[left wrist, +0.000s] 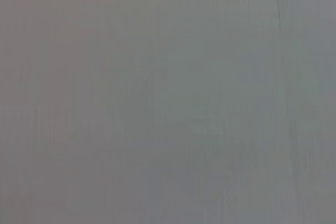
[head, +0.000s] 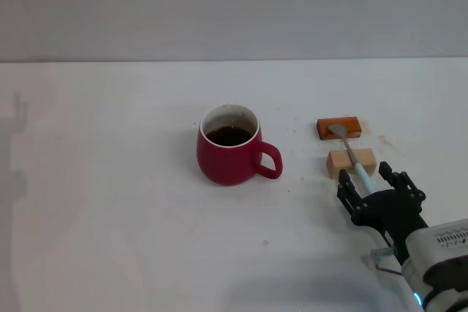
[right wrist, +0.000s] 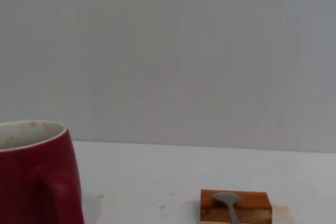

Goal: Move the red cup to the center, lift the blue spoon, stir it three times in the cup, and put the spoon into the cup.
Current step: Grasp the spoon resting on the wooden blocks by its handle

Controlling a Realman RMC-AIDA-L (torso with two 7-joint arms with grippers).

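Note:
The red cup (head: 228, 157) stands upright mid-table with dark liquid inside and its handle toward the right; part of it also shows in the right wrist view (right wrist: 37, 182). The blue spoon (head: 352, 153) lies across two small blocks right of the cup. Its silver bowl (right wrist: 227, 200) rests on the orange-brown block (head: 349, 128) and its pale handle runs toward me. My right gripper (head: 373, 185) is open, low over the table, with its black fingers either side of the handle's near end. The left gripper is out of sight; its wrist view is plain grey.
The light wooden block (head: 338, 164) sits just in front of the orange-brown block (right wrist: 257, 204), under the spoon's handle. The white table (head: 110, 202) stretches bare to the left of the cup. A grey wall closes the far side.

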